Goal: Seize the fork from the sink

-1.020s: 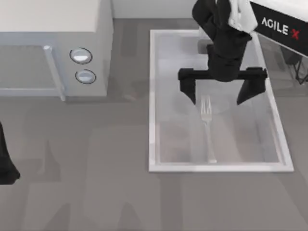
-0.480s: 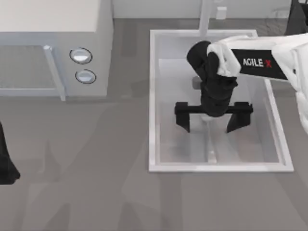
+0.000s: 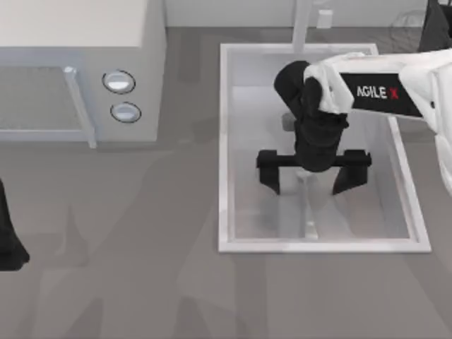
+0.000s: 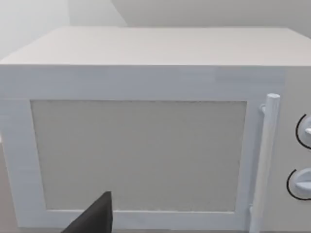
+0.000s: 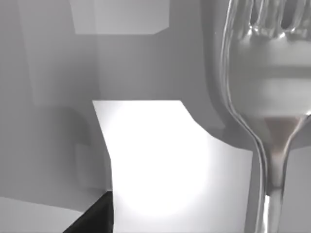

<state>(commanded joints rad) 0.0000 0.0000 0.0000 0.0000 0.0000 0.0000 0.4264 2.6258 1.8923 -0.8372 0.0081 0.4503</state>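
A: Which step was in hand?

B: The approach, just before the grasp. The right tool was low inside the sink, with its two fingers spread wide apart and holding nothing. The fork lay flat on the sink floor, and its handle ran from under the tool toward the sink's near rim. In the right wrist view the fork's head stood very close to the camera.

A: And the left arm?

B: The left tool was parked on the worktop, well apart from the sink, facing the microwave. I could not tell whether its fingers were apart or together.

A: What did the next move call for?

B: In my judgement, only a closing, as the fingers already stood low on both sides of the fork. The fork is thin and flat, so the fingers had to reach almost to the sink floor.
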